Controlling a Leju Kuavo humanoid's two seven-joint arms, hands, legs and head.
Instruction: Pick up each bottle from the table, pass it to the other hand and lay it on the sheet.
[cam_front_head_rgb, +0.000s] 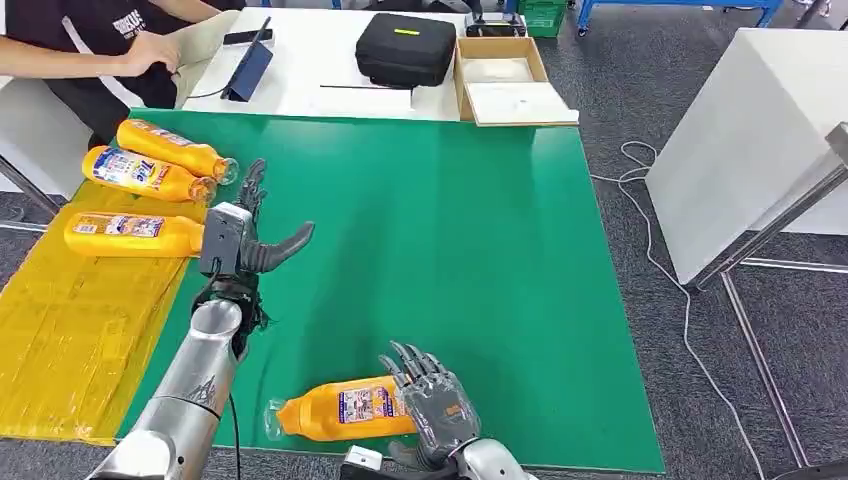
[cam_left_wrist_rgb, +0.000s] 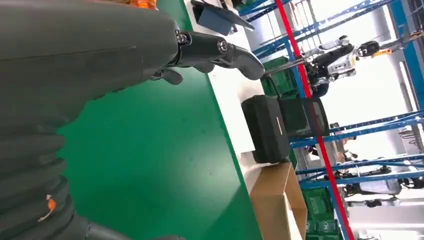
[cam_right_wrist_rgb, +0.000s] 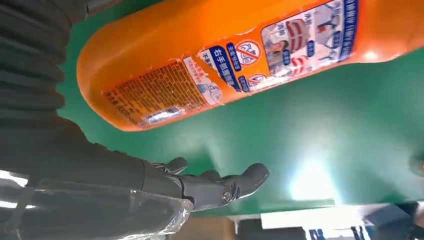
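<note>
Head view: the right hand (cam_front_head_rgb: 437, 405) hovers at the base end of the orange plastic bottle (cam_front_head_rgb: 345, 410), which lies on its side on the green table mat (cam_front_head_rgb: 450, 230) near the mat's near edge. The fingers are spread over the base; no grip is established. The left hand (cam_front_head_rgb: 245, 235) is open and empty above the mat's left part, just beside the yellow sheet (cam_front_head_rgb: 70, 330). Three matching orange bottles (cam_front_head_rgb: 140, 205) lie at the mat's left edge, on or beside that sheet.

Left wrist view: the left hand's thumb (cam_left_wrist_rgb: 230, 52) is extended over bare mat and holds nothing.

Right wrist view: the bottle (cam_right_wrist_rgb: 225, 55) lies on the mat just beside the right hand, whose thumb (cam_right_wrist_rgb: 225, 185) stands clear of it.

Step in hand, by judgement: pickup of the fourth bottle. The next move calls for closing the right hand around the body, then lifting toward the left hand.
</note>
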